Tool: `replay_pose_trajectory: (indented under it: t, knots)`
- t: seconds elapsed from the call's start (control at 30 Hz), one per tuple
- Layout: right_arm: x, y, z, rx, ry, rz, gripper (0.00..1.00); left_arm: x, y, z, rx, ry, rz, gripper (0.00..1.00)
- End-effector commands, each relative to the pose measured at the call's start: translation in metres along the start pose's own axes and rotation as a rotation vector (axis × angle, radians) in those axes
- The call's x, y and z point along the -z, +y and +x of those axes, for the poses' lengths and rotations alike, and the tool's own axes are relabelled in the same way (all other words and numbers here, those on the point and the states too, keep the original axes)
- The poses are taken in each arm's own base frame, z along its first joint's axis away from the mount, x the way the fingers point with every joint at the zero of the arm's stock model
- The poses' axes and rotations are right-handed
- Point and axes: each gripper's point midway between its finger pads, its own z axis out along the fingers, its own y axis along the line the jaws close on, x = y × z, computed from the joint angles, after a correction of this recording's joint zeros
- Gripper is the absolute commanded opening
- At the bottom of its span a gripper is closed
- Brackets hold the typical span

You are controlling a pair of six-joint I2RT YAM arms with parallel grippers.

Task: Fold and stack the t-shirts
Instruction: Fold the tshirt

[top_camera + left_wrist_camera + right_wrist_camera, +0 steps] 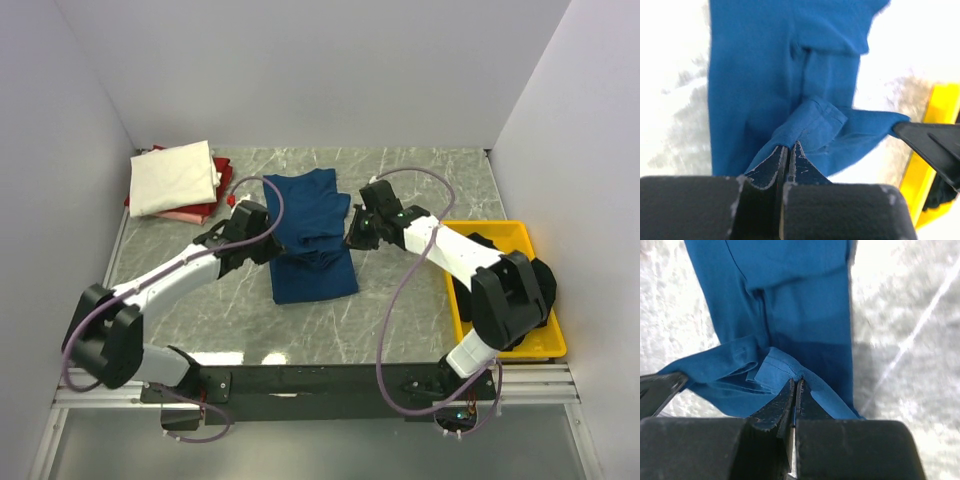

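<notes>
A grey-green marbled stone-look tabletop [420, 180] fills the floor of a booth closed in by plain white walls [300, 70] at the back and on both sides. A black base rail [320, 382] runs along its near edge, where the two arms are bolted. At the middle of the table lies the dark blue cotton t-shirt [310, 240], spread lengthwise away from the arms, its near half flat and its middle bunched into raised folds. The left gripper [785, 150] has its jaws pressed together on a pleat of the blue cloth drawn up from the shirt's left edge. The right gripper [794, 385] likewise pinches a stitched hem at the shirt's right edge. The two claws face each other across the garment. In the far left corner a folded cream t-shirt [175, 178] rests on top of a red t-shirt [200, 212]. Along the right side of the table sits a shallow yellow plastic tray [505, 228]. It holds something black [483, 240] that the right arm hides too much to make out.
</notes>
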Motion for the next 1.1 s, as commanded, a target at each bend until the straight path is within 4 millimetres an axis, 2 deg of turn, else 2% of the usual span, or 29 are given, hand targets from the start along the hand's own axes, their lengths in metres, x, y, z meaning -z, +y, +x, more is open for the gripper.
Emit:
replay_pose_trajectory:
  t: [0.0, 0.03, 0.1, 0.3, 0.43, 0.83, 0.93, 1.03, 1.07]
  knots:
    - [-0.002, 0.022, -0.029, 0.008, -0.025, -0.098, 0.0, -0.017, -0.007, -0.026, -0.018, -0.03, 0.014, 0.01]
    - [-0.008, 0.022, -0.031, 0.005, -0.012, -0.101, 0.0, -0.021, -0.009, -0.031, -0.018, -0.036, 0.017, 0.01]
    - [-0.014, 0.022, -0.035, -0.005, -0.004, -0.106, 0.0, -0.034, 0.0, -0.032, -0.011, -0.017, -0.009, 0.01]
    - [-0.034, 0.012, -0.046, -0.038, 0.024, -0.114, 0.0, -0.056, 0.009, -0.049, 0.018, -0.025, -0.04, 0.01]
    - [-0.044, 0.01, -0.058, -0.051, 0.031, -0.117, 0.0, -0.062, 0.004, -0.062, 0.027, -0.039, -0.038, 0.01]
    - [-0.06, 0.004, -0.079, -0.082, 0.043, -0.117, 0.0, -0.081, -0.001, -0.08, 0.015, -0.03, -0.034, 0.01]
    - [-0.064, 0.002, -0.082, -0.08, 0.048, -0.112, 0.0, -0.086, 0.004, -0.083, 0.015, -0.03, -0.061, 0.01]
    - [-0.066, -0.001, -0.089, -0.073, 0.048, -0.099, 0.1, -0.087, 0.008, -0.087, 0.03, -0.032, -0.054, 0.05]
    - [-0.065, -0.002, -0.092, -0.067, 0.042, -0.098, 0.18, -0.086, 0.008, -0.09, 0.033, -0.038, -0.055, 0.1]
